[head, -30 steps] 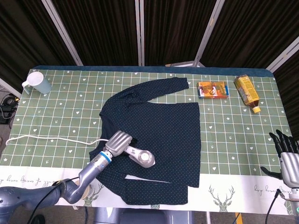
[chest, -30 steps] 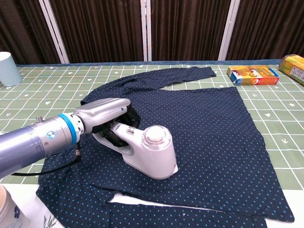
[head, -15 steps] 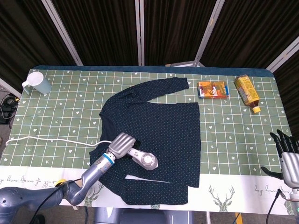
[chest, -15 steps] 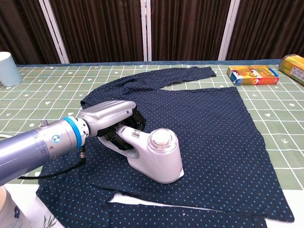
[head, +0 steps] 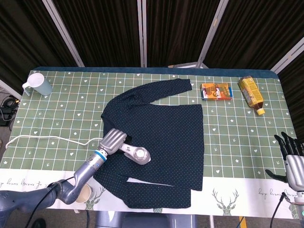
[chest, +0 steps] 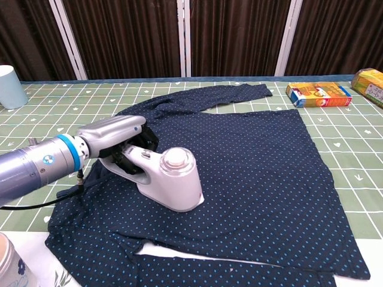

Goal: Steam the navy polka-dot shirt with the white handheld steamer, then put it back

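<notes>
Steamer further left on shirt

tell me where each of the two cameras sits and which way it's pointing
Head view: high above the near edge, looking steeply down on the whole table; shows the left hand and, at the lower right corner, the right hand.
Chest view: low at the near edge, looking across toward the curtains; shows only the left hand and forearm.
Shared: shirt, steamer, orange box, blue cup.
</notes>
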`<action>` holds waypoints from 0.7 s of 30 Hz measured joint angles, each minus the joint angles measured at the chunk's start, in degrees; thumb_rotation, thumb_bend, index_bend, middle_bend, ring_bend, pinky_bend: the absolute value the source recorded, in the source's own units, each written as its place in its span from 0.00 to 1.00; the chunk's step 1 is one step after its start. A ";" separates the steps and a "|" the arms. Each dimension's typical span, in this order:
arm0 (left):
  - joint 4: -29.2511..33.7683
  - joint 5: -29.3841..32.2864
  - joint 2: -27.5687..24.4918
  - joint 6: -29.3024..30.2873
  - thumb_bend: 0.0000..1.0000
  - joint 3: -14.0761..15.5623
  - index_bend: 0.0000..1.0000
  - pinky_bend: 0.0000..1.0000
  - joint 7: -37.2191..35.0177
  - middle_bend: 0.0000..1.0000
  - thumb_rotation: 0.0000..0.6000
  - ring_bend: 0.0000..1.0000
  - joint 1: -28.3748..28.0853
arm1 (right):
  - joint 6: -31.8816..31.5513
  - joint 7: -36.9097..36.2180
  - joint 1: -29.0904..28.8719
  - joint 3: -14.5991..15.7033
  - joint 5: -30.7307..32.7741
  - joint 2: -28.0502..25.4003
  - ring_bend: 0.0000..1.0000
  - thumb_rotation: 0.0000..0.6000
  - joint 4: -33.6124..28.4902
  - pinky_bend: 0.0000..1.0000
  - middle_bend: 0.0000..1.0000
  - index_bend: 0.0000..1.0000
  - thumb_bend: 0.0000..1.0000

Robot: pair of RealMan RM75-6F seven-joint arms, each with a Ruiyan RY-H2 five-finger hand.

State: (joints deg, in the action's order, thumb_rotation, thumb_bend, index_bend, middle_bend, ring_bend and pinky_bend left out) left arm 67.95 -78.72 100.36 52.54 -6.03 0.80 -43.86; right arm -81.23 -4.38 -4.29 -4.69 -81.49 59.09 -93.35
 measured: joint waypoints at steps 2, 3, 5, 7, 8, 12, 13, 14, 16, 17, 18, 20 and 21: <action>-0.49 0.03 -0.47 0.01 0.62 0.03 0.92 0.95 -0.30 0.84 1.00 0.77 0.17 | -0.01 0.13 -0.01 0.02 -0.05 0.03 0.00 1.00 -0.04 0.00 0.00 0.00 0.00; -0.69 0.04 -0.68 0.01 0.62 0.05 0.92 0.95 -0.50 0.84 1.00 0.77 0.24 | -0.04 0.21 -0.01 0.02 -0.08 0.05 0.00 1.00 -0.06 0.00 0.00 0.00 0.00; -1.08 0.03 -1.16 0.03 0.62 0.09 0.92 0.95 -0.95 0.84 1.00 0.77 0.41 | -0.09 0.24 0.01 0.03 -0.09 0.06 0.00 1.00 -0.14 0.00 0.00 0.00 0.00; -1.58 -0.09 -1.69 0.11 0.62 0.14 0.92 0.95 -1.51 0.84 1.00 0.77 0.57 | -0.09 0.26 0.01 0.00 -0.03 0.06 0.00 1.00 -0.15 0.00 0.00 0.00 0.00; -1.76 -0.12 -1.90 0.17 0.62 0.14 0.92 0.95 -1.74 0.84 1.00 0.77 0.64 | -0.09 0.28 0.01 -0.02 0.02 0.06 0.00 1.00 -0.15 0.00 0.00 0.00 0.00; -2.06 -0.35 -2.48 0.34 0.62 0.16 0.92 0.95 -2.55 0.84 1.00 0.77 0.83 | -0.05 0.41 -0.03 0.01 -0.05 0.10 0.00 1.00 -0.18 0.00 0.00 0.00 0.00; -2.08 -0.48 -2.55 0.39 0.62 0.18 0.92 0.95 -2.76 0.84 1.00 0.77 0.86 | 0.00 0.47 -0.05 0.03 -0.06 0.13 0.00 1.00 -0.18 0.00 0.00 0.00 0.00; -2.08 -0.57 -2.56 0.43 0.62 0.20 0.92 0.95 -2.89 0.84 1.00 0.77 0.87 | 0.02 0.51 -0.07 0.03 -0.07 0.15 0.00 1.00 -0.21 0.00 0.00 0.00 0.00; -2.03 -0.74 -2.47 0.44 0.62 0.27 0.92 0.95 -3.05 0.84 1.00 0.77 0.85 | 0.01 0.54 -0.08 0.03 -0.09 0.15 0.00 1.00 -0.21 0.00 0.00 0.00 0.00; -2.01 -0.81 -2.36 0.41 0.62 0.31 0.92 0.95 -3.06 0.84 1.00 0.77 0.82 | 0.01 0.52 -0.08 0.02 -0.07 0.15 0.00 1.00 -0.22 0.00 0.00 0.00 0.00; -1.98 -0.89 -2.24 0.38 0.62 0.35 0.92 0.95 -3.06 0.84 1.00 0.77 0.79 | 0.01 0.47 -0.08 0.01 -0.05 0.14 0.00 1.00 -0.22 0.00 0.00 0.00 0.00; -1.85 -1.01 -1.84 0.35 0.62 0.40 0.92 0.95 -3.00 0.84 1.00 0.77 0.70 | 0.02 0.37 -0.07 -0.02 0.02 0.10 0.00 1.00 -0.19 0.00 0.00 0.00 0.00; -1.79 -1.05 -1.64 0.36 0.62 0.40 0.92 0.95 -2.95 0.84 1.00 0.77 0.67 | 0.01 0.33 -0.06 -0.02 0.03 0.09 0.00 1.00 -0.19 0.00 0.00 0.00 0.00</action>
State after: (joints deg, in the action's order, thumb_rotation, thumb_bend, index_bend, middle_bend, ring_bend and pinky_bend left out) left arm 66.16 -79.77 98.71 52.90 -5.62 -2.15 -43.19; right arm -81.21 -4.05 -4.35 -4.71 -81.46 59.17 -93.54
